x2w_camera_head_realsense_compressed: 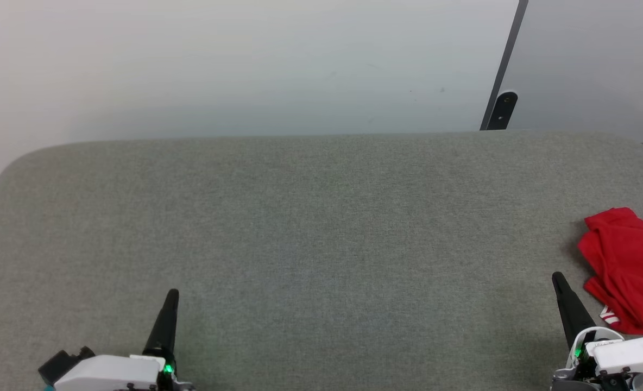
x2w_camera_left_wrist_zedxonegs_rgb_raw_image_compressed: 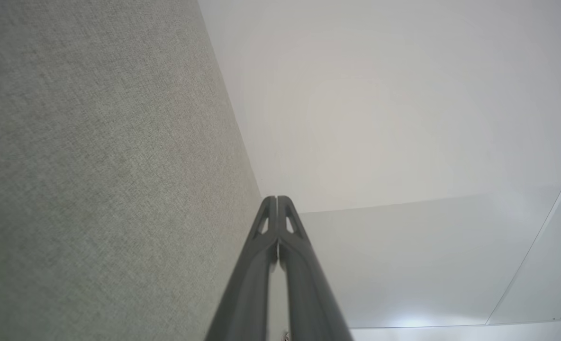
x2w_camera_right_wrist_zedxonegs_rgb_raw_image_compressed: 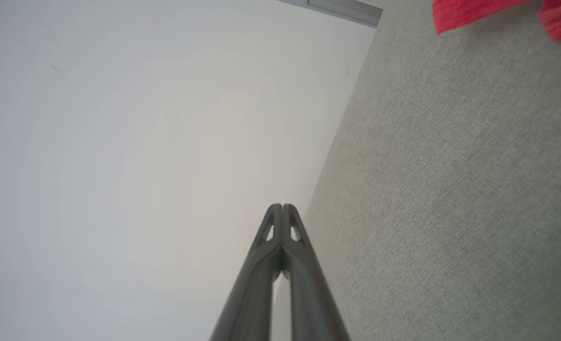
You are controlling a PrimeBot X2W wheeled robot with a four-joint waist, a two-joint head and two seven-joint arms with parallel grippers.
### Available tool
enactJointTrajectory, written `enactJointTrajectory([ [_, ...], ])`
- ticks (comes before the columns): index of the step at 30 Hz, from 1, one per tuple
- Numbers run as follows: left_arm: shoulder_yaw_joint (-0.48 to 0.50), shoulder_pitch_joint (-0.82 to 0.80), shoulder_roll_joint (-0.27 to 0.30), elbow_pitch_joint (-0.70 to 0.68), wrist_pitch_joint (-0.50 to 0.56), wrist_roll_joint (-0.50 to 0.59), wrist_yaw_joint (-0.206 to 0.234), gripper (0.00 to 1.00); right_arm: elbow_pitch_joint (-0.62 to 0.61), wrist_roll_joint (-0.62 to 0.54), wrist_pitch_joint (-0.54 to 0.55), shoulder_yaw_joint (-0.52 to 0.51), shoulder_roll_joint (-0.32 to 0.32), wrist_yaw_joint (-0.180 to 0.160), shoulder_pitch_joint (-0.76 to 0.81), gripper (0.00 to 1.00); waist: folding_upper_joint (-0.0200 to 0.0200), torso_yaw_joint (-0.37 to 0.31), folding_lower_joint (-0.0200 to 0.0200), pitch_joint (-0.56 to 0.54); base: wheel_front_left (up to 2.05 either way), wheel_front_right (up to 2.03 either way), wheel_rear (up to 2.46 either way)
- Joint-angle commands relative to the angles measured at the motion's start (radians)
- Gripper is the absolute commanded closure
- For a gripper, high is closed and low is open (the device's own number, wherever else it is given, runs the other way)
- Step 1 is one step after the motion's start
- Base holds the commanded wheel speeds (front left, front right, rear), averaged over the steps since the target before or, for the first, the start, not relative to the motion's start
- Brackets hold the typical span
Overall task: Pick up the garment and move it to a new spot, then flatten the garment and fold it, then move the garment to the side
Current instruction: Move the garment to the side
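Observation:
The garment (x2w_camera_head_realsense_compressed: 628, 269) is a crumpled red heap at the right edge of the grey fabric table (x2w_camera_head_realsense_compressed: 310, 228), partly cut off by the head view's edge, with a bit of red-and-white trim at its lower left. Red cloth of the garment (x2w_camera_right_wrist_zedxonegs_rgb_raw_image_compressed: 470, 12) also shows at the top of the right wrist view. My right gripper (x2w_camera_head_realsense_compressed: 557, 278) is shut and empty, just left of the heap and apart from it; its closed tips (x2w_camera_right_wrist_zedxonegs_rgb_raw_image_compressed: 283, 207) point along the table. My left gripper (x2w_camera_head_realsense_compressed: 172, 294) is shut and empty at the lower left, its tips (x2w_camera_left_wrist_zedxonegs_rgb_raw_image_compressed: 276, 198) together.
A pale wall (x2w_camera_head_realsense_compressed: 234, 65) stands behind the table's far edge. A dark slanted post with a black bracket (x2w_camera_head_realsense_compressed: 503, 108) rises at the back right. The table's corners are rounded, and the wide middle of the grey surface lies between the two grippers.

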Motion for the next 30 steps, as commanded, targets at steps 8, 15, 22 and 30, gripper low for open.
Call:
enactJointTrajectory([
  [8,0.009,-0.035,-0.002,0.007,0.018,-0.067,-0.010,1.00,0.009,0.064,-0.005,-0.011,0.004,-0.001,-0.023,1.00,-0.0001,0.003,0.0000,0.003,0.00,0.00,0.00],
  [15,0.014,-0.047,-0.004,0.014,0.032,-0.115,-0.013,1.00,0.017,0.107,-0.004,-0.016,0.008,-0.001,-0.030,1.00,-0.0001,0.006,0.0000,0.006,0.00,0.00,0.00],
  [22,0.019,-0.061,-0.006,0.022,0.043,-0.160,-0.018,1.00,0.025,0.154,-0.005,-0.020,0.011,-0.001,-0.038,1.00,-0.0001,0.009,0.0000,0.009,0.00,0.00,0.00],
  [30,0.023,-0.072,-0.007,0.027,0.053,-0.194,-0.020,1.00,0.031,0.182,-0.006,-0.023,0.014,-0.001,-0.041,1.00,-0.0001,0.011,0.0000,0.012,0.00,0.00,0.00],
])
